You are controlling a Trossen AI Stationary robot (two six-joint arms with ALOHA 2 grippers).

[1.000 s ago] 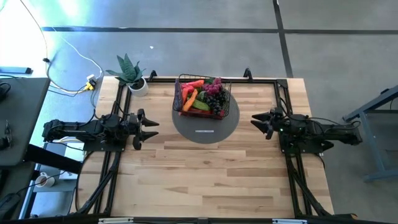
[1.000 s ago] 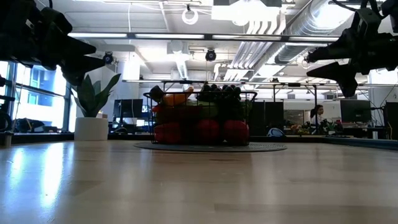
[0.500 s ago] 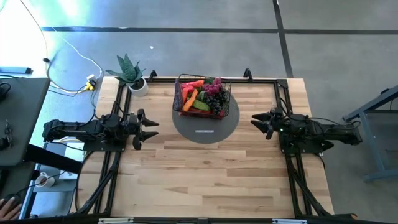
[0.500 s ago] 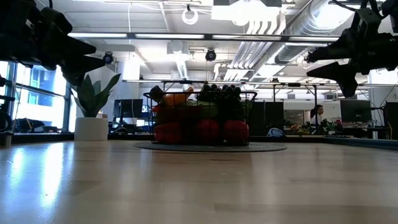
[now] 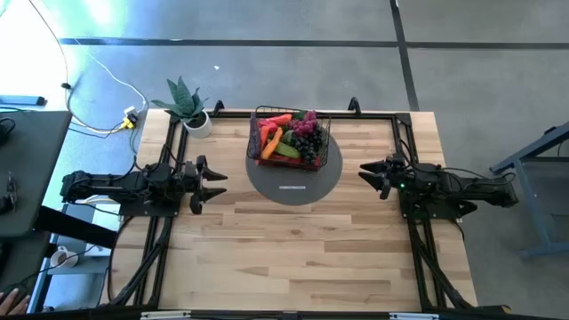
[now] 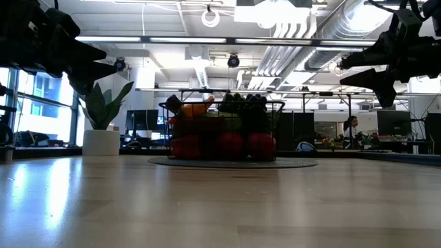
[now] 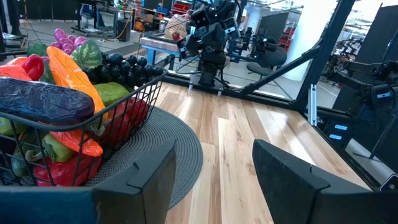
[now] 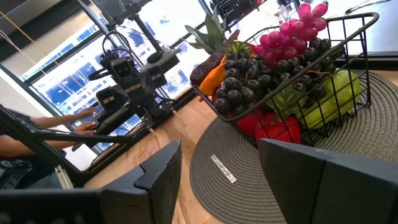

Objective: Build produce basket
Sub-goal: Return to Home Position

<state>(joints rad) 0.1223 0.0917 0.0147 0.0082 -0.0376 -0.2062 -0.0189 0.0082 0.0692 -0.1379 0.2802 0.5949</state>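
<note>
The black wire-mesh basket (image 5: 290,136) stands on the flat grey round disc (image 5: 294,180) at the table's far middle. It is heaped with produce (image 5: 286,134): a purple eggplant (image 7: 43,102), orange carrots, dark and pink grapes (image 8: 264,68), green and red pieces. It also shows in the low view (image 6: 222,129). My left gripper (image 5: 216,182) is open and empty, left of the disc. My right gripper (image 5: 365,176) is open and empty, right of the disc.
A potted green spiky plant (image 5: 188,105) stands at the table's far left corner. Bare wood table (image 5: 293,258) lies toward the near edge. A person's hand (image 5: 11,296) shows off the table at the near left, and a person's arm (image 8: 37,135) shows behind the left arm.
</note>
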